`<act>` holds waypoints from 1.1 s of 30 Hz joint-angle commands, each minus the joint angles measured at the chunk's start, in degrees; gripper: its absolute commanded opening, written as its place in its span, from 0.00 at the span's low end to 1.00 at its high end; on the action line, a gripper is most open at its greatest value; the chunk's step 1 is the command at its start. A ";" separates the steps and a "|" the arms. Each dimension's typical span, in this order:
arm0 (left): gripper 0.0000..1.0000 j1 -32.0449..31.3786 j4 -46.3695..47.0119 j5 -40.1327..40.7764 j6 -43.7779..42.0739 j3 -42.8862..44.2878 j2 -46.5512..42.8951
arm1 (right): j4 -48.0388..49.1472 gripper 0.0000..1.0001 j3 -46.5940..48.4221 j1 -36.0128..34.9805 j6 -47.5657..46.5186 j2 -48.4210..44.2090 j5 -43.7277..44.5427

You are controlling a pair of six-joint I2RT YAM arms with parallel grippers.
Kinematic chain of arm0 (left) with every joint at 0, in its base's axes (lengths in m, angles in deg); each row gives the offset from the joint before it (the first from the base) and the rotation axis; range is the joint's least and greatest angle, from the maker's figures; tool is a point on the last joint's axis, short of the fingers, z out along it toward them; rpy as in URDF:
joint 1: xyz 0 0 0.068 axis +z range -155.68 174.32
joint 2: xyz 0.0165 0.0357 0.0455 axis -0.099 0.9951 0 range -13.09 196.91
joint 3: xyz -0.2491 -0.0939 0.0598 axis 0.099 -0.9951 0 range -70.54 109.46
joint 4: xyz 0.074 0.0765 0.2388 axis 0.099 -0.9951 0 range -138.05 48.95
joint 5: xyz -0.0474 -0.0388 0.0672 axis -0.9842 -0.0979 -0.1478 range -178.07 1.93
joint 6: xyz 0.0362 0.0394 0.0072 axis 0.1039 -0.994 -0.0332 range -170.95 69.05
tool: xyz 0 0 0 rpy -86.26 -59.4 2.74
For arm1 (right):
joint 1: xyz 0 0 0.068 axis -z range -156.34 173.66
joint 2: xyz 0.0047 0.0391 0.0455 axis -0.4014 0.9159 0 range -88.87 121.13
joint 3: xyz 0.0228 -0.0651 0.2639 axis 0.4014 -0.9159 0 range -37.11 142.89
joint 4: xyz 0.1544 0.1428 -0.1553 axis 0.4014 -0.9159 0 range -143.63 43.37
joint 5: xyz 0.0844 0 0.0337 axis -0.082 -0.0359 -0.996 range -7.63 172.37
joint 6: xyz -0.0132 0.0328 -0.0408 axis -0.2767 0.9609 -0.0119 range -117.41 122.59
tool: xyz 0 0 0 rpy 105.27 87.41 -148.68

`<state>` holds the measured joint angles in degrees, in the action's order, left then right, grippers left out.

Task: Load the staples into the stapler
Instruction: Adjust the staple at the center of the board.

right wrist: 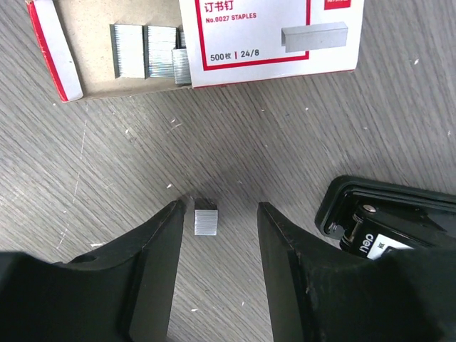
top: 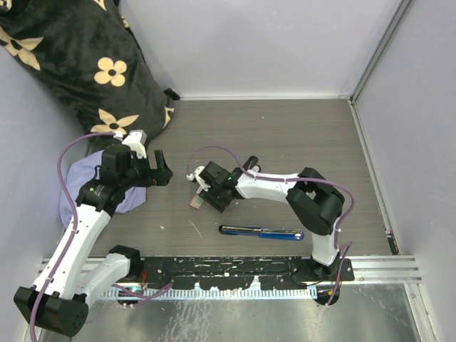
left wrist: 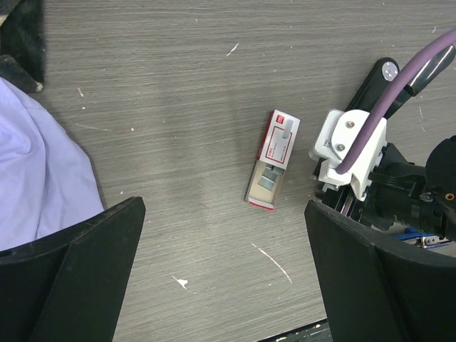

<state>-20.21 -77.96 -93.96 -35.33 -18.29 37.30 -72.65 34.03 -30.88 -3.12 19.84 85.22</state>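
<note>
Find the staples box (left wrist: 274, 158) near the middle of the grey table (top: 285, 135), lying flat between the two grippers and just near-left of the right one. See it half open: white sleeve with a red label toward one end, cardboard tray bared at the other, several grey strips (right wrist: 146, 60) side by side in that tray. Note the right gripper (right wrist: 221, 206) low over the table beside the box, spread apart and pinching nothing. Between its fingers, spot one short loose strip (right wrist: 205, 219) resting on the table, close against one finger and clear of the other; cannot tell whether touching that nearer finger. To the far right of the box, find the stapler (top: 260, 232), black, partly under the right arm. Farther left, note the left gripper (top: 158, 167) up above the table, opened wide, holding nothing. Left of it, see a lavender cloth (left wrist: 35, 185); beyond, at the far left, a black cushion (top: 64, 71) with cream flowers.
</note>
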 commanded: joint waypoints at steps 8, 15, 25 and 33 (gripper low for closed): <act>0.98 -0.13 3.06 -1.33 0.03 0.57 -0.12 | 1.61 0.51 -2.91 0.18 -1.65 -3.79 6.23; 0.98 -0.12 2.95 -1.23 -0.14 0.66 -0.25 | 0.19 0.52 -3.56 0.14 -1.54 -4.82 4.90; 0.98 -0.13 3.01 -1.22 -0.23 0.68 -0.12 | 0.07 0.51 -5.46 0.10 -0.27 -6.55 3.68; 0.98 -0.10 2.97 -1.23 -0.17 0.74 -0.03 | 1.00 0.48 -3.80 2.41 3.46 -4.22 5.55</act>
<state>-20.21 -77.72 -94.36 -35.31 -18.29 37.30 -72.01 28.58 -30.40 -2.05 15.60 89.15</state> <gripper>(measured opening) 0.980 0.486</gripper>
